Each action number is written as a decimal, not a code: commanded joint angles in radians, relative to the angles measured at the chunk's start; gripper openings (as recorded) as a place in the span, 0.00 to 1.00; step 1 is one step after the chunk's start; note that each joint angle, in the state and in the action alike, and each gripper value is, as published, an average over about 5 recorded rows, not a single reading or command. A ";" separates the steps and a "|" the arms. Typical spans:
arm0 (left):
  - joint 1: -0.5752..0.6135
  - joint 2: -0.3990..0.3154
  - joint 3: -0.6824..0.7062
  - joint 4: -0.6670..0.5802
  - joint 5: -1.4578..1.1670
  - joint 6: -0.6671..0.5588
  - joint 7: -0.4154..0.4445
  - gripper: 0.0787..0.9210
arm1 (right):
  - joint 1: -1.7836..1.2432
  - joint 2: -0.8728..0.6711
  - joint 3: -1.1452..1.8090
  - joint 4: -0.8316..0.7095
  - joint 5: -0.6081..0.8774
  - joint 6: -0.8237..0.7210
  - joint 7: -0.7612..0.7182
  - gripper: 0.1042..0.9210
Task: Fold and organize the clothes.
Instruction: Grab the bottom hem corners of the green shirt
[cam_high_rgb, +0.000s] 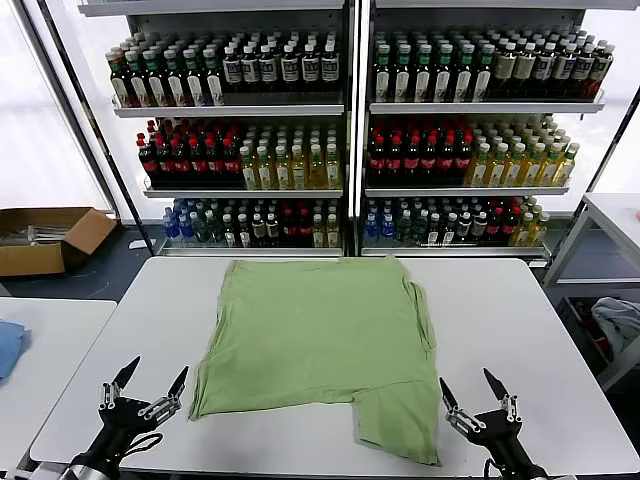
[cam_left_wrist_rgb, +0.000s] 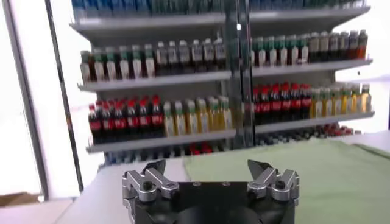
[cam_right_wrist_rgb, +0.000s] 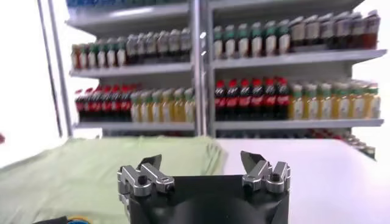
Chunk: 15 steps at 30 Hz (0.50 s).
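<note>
The light green shirt lies spread flat on the white table, partly folded, with one flap reaching toward the near edge. No buttons or checkered print show. My left gripper is open and empty above the table's near left corner, left of the shirt's near left corner. My right gripper is open and empty at the near edge, just right of the shirt's near flap. The shirt also shows beyond the open jaws in the left wrist view and in the right wrist view.
Shelves of bottles stand behind the table. A cardboard box sits on the floor at far left. A blue cloth lies on a side table at left. A grey-blue cloth lies at right.
</note>
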 joint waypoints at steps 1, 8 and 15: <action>0.011 0.310 0.146 0.033 -0.222 0.279 -0.266 0.88 | -0.077 -0.240 -0.113 0.104 0.006 -0.279 0.176 0.88; -0.015 0.343 0.169 0.058 -0.263 0.302 -0.264 0.88 | -0.082 -0.222 -0.181 0.121 -0.015 -0.392 0.196 0.88; -0.030 0.331 0.194 0.052 -0.256 0.320 -0.265 0.88 | -0.094 -0.204 -0.193 0.108 -0.010 -0.401 0.194 0.88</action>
